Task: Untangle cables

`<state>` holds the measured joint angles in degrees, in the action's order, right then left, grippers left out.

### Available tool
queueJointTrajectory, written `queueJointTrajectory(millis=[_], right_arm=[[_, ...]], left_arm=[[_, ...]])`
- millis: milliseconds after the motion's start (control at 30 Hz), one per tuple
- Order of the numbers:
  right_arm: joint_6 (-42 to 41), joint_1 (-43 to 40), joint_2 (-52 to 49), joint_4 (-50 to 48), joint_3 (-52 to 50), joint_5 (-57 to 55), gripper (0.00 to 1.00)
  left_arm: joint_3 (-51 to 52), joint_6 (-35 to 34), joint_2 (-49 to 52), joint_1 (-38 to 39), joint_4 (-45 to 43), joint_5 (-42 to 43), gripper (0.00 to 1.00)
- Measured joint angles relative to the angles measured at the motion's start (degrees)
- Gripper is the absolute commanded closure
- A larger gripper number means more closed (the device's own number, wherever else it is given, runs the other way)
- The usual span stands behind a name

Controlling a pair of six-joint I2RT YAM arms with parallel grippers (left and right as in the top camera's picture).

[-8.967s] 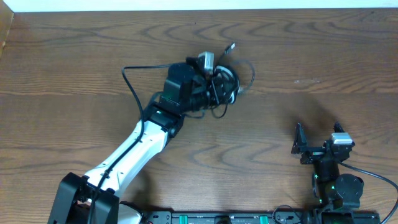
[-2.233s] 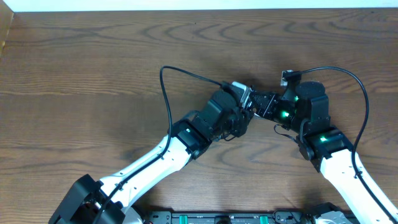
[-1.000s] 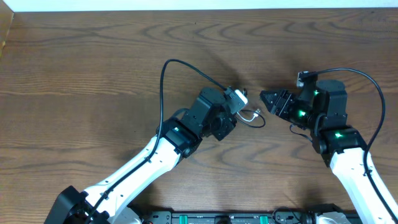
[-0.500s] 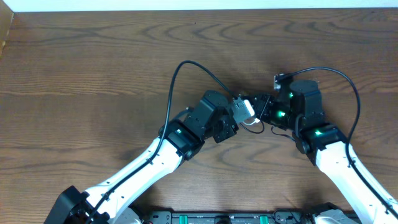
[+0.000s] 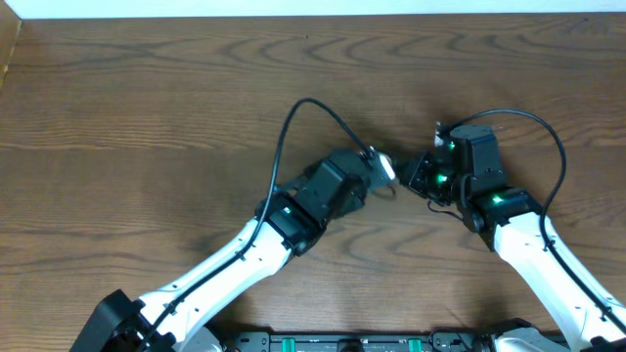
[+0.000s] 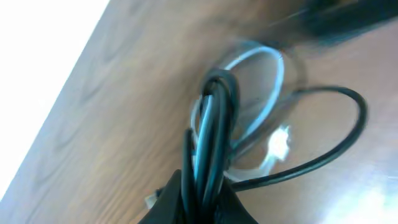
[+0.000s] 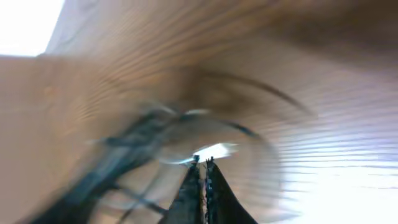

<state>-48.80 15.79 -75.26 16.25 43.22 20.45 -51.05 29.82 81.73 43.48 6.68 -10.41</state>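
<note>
The cables (image 6: 214,118) are pinched in a bunch by the left gripper (image 6: 200,190), seemingly as an anchor; beside them the right gripper (image 7: 201,165) is pressed together, any caught strand being too blurred to tell

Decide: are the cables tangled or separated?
Tangled. The cables run bunched together through the shut left gripper, with black and white loops overlapping.

The cables (image 6: 214,124) sit between the left hand (image 6: 200,198) and right hand (image 7: 203,167), over the table's (image 5: 147,98) middle.
</note>
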Motion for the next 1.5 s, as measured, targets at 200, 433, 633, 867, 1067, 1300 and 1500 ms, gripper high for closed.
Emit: queueJointTrajectory(millis=[200, 433, 633, 867, 1067, 1300, 1500], right_arm=[[1.6, -2.8, -0.2, 3.2, -0.2, -7.1, 0.89], [3.2, -3.3, -0.3, -1.5, -0.3, -3.7, 0.57], [1.8, -3.3, -0.3, -8.6, -0.4, 4.4, 0.57], [-0.7, -1.2, -0.3, -10.0, -0.4, 7.5, 0.56], [-1.3, 1.2, -0.3, -11.4, -0.4, 8.2, 0.59], [-3.3, 2.0, -2.7, -11.1, -0.4, 8.2, 0.71], [-4.3, 2.0, -4.1, -10.9, -0.4, 8.6, 0.74]], left_arm=[[0.0, -9.9, 0.0, -5.4, -3.7, -5.2, 0.92], [0.0, -10.4, 0.0, -6.2, -1.0, 8.2, 0.92], [0.0, -3.7, 0.0, -6.1, 1.4, 14.2, 0.92], [0.0, 1.8, 0.0, -5.7, 0.8, 15.3, 0.92], [0.0, 4.9, 0.0, -3.2, 0.6, 15.2, 0.92], [0.0, 5.7, 0.0, -2.0, -0.3, 13.2, 0.92], [0.0, 6.4, 0.1, -1.6, -0.7, 10.0, 0.92]])
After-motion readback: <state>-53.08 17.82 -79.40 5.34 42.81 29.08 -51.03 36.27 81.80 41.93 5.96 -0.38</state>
